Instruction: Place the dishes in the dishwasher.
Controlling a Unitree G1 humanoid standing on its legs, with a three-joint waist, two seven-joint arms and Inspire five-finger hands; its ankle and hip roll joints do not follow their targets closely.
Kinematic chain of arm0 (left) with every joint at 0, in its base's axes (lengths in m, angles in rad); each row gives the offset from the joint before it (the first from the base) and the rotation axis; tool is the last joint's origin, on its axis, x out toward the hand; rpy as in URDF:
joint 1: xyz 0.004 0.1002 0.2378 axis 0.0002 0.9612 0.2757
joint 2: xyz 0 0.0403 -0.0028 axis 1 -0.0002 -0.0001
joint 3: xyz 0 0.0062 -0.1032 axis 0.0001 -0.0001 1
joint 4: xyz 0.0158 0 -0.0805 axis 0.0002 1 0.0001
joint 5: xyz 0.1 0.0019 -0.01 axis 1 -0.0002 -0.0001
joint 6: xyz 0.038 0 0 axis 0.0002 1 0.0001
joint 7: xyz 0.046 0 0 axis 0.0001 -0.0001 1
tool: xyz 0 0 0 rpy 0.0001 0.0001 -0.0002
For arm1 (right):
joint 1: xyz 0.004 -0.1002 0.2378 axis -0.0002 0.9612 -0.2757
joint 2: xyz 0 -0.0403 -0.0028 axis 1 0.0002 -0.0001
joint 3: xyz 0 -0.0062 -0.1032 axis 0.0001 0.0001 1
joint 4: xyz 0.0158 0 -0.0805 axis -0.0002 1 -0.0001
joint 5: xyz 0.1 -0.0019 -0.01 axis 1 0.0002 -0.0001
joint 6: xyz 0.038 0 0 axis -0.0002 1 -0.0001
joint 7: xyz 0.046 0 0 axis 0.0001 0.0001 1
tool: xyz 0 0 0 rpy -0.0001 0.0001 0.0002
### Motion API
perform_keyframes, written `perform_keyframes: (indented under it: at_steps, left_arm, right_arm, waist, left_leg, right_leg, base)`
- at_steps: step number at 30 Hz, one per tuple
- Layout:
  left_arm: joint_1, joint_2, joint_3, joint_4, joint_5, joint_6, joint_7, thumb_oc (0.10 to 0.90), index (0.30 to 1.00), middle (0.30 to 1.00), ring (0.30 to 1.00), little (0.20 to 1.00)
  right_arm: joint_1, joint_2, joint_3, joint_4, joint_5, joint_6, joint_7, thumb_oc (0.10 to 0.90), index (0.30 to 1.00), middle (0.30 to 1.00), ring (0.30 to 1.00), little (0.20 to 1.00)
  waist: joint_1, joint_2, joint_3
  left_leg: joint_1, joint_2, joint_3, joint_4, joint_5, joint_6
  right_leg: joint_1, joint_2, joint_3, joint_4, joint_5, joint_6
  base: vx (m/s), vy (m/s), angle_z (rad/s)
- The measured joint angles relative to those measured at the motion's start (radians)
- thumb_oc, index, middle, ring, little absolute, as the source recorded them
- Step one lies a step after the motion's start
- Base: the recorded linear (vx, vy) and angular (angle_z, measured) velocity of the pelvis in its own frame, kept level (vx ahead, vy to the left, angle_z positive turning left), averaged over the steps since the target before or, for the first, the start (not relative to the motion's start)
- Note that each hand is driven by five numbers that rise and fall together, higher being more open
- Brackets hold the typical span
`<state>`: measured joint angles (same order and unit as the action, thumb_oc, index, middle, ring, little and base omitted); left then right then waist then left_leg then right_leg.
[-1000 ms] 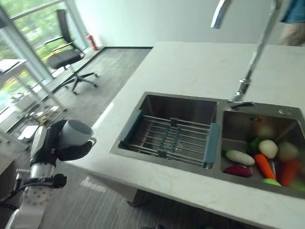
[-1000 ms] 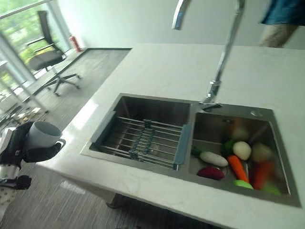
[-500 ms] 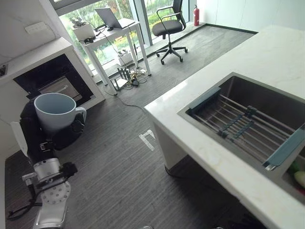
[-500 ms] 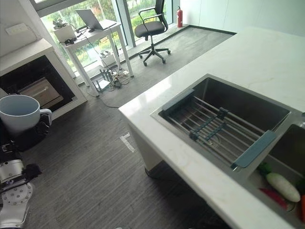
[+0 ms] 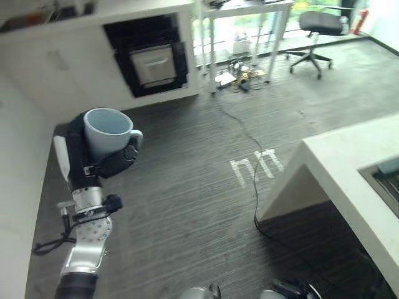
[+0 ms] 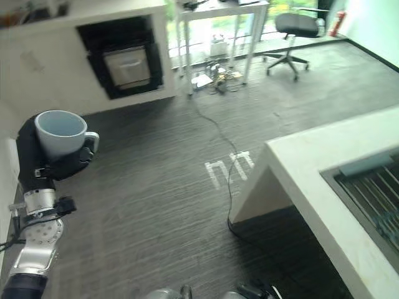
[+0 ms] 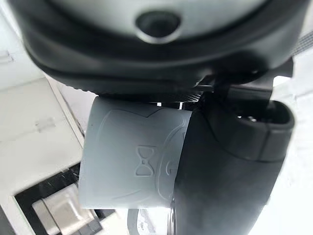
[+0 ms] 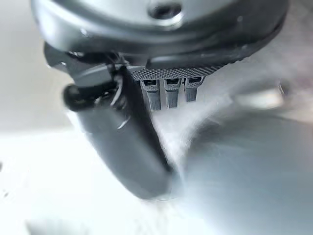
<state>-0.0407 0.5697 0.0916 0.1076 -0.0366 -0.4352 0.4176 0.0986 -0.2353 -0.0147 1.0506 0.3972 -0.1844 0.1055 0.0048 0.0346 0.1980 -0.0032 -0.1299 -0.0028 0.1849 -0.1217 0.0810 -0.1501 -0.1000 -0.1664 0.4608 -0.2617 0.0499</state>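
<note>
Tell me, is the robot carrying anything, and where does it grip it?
Yes: its left hand holds a pale mug upright, fingers wrapped round the body.

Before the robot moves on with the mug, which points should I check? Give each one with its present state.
1. Left hand curled round the mug: ok.
2. Mug upright, opening upward: ok.
3. Mug looks empty inside: ok.
4. Dark open appliance in the white cabinet lies ahead; whether its rack has free room: cannot tell.
5. Floor cable lies between the robot and the desk: not ok, trip risk.
6. Right hand holds nothing: ok.
</note>
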Motion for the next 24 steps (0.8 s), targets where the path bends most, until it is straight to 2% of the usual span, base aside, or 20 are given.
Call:
perform_keyframes:
  at_steps: [1,3,5,6,8,9,10,11,13,15,16,17,18,19,21,24]
  left_arm:
    - [0.001,-0.003,-0.006,0.000,0.000,-0.002,-0.011,0.400,0.300,0.300,0.300,0.300]
    - [0.001,-0.005,-0.034,0.001,0.002,-0.005,-0.057,0.400,0.300,0.300,0.300,0.300]
    - [0.009,-0.004,-0.045,0.006,0.002,-0.006,-0.077,0.400,0.300,0.300,0.300,0.300]
    - [0.013,-0.004,-0.053,0.009,0.004,-0.007,-0.084,0.400,0.300,0.300,0.300,0.300]
    - [0.017,-0.004,-0.056,0.010,0.004,-0.006,-0.112,0.400,0.300,0.300,0.300,0.300]
    - [0.025,-0.005,-0.061,0.006,0.004,-0.006,-0.125,0.400,0.300,0.300,0.300,0.300]
    - [0.030,-0.003,-0.060,-0.004,0.005,-0.003,-0.120,0.400,0.300,0.300,0.300,0.300]
    - [0.032,-0.003,-0.061,-0.007,0.010,0.000,-0.121,0.400,0.300,0.300,0.300,0.300]
    - [0.029,-0.002,-0.063,-0.007,0.010,0.001,-0.128,0.400,0.300,0.300,0.300,0.300]
    - [0.002,-0.002,-0.063,-0.008,0.009,0.000,-0.143,0.400,0.300,0.300,0.300,0.300]
    - [-0.006,0.002,-0.064,-0.009,0.009,-0.004,-0.150,0.400,0.300,0.300,0.300,0.300]
    - [-0.018,0.003,-0.065,-0.010,0.008,-0.005,-0.153,0.400,0.300,0.300,0.300,0.300]
    - [-0.022,0.004,-0.064,-0.013,0.004,-0.007,-0.153,0.400,0.300,0.300,0.300,0.300]
    - [-0.019,0.003,-0.067,-0.013,0.004,-0.007,-0.153,0.400,0.300,0.300,0.300,0.300]
    - [-0.021,0.003,-0.073,-0.014,0.006,-0.007,-0.161,0.400,0.300,0.300,0.300,0.300]
    - [-0.037,0.003,-0.101,-0.025,0.016,-0.007,-0.169,0.400,0.300,0.300,0.300,0.300]
  right_arm:
    - [-0.005,-0.010,-0.001,0.009,0.007,0.004,0.009,0.800,0.900,0.900,0.900,0.900]
    - [-0.019,-0.014,-0.012,0.076,0.038,0.025,0.047,0.800,0.900,0.900,0.900,0.900]
    - [-0.026,0.004,-0.037,0.097,0.074,0.032,0.073,0.800,0.900,0.900,0.900,0.900]
    - [-0.038,0.002,-0.036,0.104,0.074,0.032,0.083,0.800,0.900,0.900,0.900,0.900]
    - [-0.039,0.004,-0.028,0.133,0.075,0.042,0.110,0.800,0.900,0.900,0.900,0.900]
    - [-0.032,0.001,-0.027,0.141,0.074,0.046,0.116,0.800,0.900,0.900,0.900,0.900]
    - [-0.028,-0.016,0.012,0.122,0.073,0.057,0.129,0.800,0.900,0.900,0.900,0.900]
    - [-0.028,-0.018,0.013,0.122,0.073,0.060,0.134,0.800,0.900,0.900,0.900,0.900]
    - [-0.023,-0.032,0.016,0.109,0.076,0.080,0.134,0.800,0.900,0.900,0.900,0.900]
    - [-0.023,-0.043,0.012,0.142,0.077,0.078,0.134,0.800,0.900,0.900,0.900,0.900]
    - [-0.023,-0.049,0.005,0.172,0.077,0.077,0.135,0.800,0.900,0.900,0.900,0.900]
    - [-0.022,-0.055,0.000,0.189,0.078,0.078,0.135,0.800,0.900,0.900,0.900,0.900]
    - [-0.025,-0.068,-0.005,0.202,0.078,0.077,0.134,0.800,0.900,0.900,0.900,0.900]
    - [-0.027,-0.088,-0.007,0.200,0.077,0.076,0.135,0.800,0.900,0.900,0.900,0.900]
    - [-0.029,-0.094,-0.011,0.199,0.078,0.064,0.135,0.800,0.900,0.900,0.900,0.900]
    - [-0.013,-0.088,-0.009,0.201,0.077,0.059,0.137,0.800,0.900,0.900,0.900,0.900]
  waist:
    - [-0.001,0.006,0.003]
    - [-0.012,0.018,0.001]
    - [-0.011,0.005,-0.003]
    - [-0.014,0.001,-0.004]
    - [-0.016,-0.029,-0.018]
    - [-0.016,-0.025,-0.022]
    - [-0.001,-0.028,-0.029]
    - [-0.001,-0.034,-0.032]
    - [-0.001,-0.045,-0.030]
    - [-0.002,-0.056,-0.021]
    - [-0.006,-0.055,-0.018]
    - [-0.016,-0.045,-0.012]
    - [-0.031,-0.019,-0.006]
    - [-0.033,-0.002,0.004]
    - [-0.054,0.006,0.007]
    - [-0.085,0.025,-0.002]
  left_leg:
    - [0.000,-0.008,-0.018,-0.002,0.000,0.000]
    - [0.002,-0.015,-0.087,-0.001,0.001,0.001]
    - [0.013,-0.014,-0.100,0.004,-0.003,-0.006]
    - [0.016,-0.009,-0.097,0.007,-0.006,-0.011]
    - [0.024,-0.010,-0.083,0.020,-0.023,-0.039]
    - [0.024,0.015,-0.060,0.040,-0.032,-0.051]
    - [0.026,0.045,-0.014,0.035,-0.035,-0.057]
    - [0.024,0.050,0.006,0.041,-0.033,-0.060]
    - [0.005,0.054,0.071,0.073,0.013,-0.128]
    - [-0.066,0.055,0.120,0.183,0.036,-0.162]
    - [-0.086,0.084,0.171,0.181,0.013,-0.145]
    - [-0.108,0.128,0.189,0.162,0.012,-0.147]
    - [-0.137,0.198,0.191,0.152,0.014,-0.145]
    - [-0.159,0.251,0.191,0.137,0.014,-0.141]
    - [-0.167,0.285,0.183,0.121,0.016,-0.138]
    - [-0.126,0.283,0.166,0.048,0.025,-0.138]
  right_leg:
    - [-0.025,0.001,0.011,0.004,0.000,0.001]
    - [-0.080,0.016,0.087,0.001,0.003,0.014]
    - [-0.107,0.011,0.110,-0.011,0.024,0.023]
    - [-0.101,0.012,0.109,-0.046,0.051,0.020]
    - [-0.050,0.005,0.096,-0.131,0.139,-0.002]
    - [-0.017,0.019,0.067,-0.156,0.155,-0.024]
    - [-0.013,0.035,0.037,-0.141,0.138,-0.048]
    - [-0.010,0.037,0.030,-0.143,0.128,-0.067]
    - [0.016,0.020,0.006,-0.139,0.108,-0.092]
    - [0.034,-0.010,-0.025,-0.152,0.105,-0.106]
    - [0.044,-0.013,-0.050,-0.164,0.106,-0.109]
    - [0.056,-0.006,-0.078,-0.176,0.102,-0.114]
    - [0.059,0.011,-0.099,-0.168,0.091,-0.115]
    - [0.051,0.024,-0.104,-0.160,0.076,-0.097]
    - [0.048,0.024,-0.106,-0.156,0.076,-0.090]
    - [0.036,0.020,-0.114,-0.130,0.065,-0.076]
  base:
    - [0.08,-0.124,0.70]
    - [0.10,-0.168,0.97]
    - [0.15,-0.257,0.82]
    - [0.14,-0.270,0.67]
    - [0.16,-0.281,0.78]
    - [0.17,-0.315,0.80]
    - [0.15,-0.340,0.60]
    - [0.09,-0.289,0.48]
    - [0.02,-0.107,0.51]
    - [0.04,0.106,0.63]
    - [0.06,0.141,0.76]
    - [0.05,0.145,0.76]
    - [0.05,0.196,0.46]
    - [0.06,0.190,0.15]
    - [0.06,0.131,0.01]
    - [0.06,0.086,0.07]
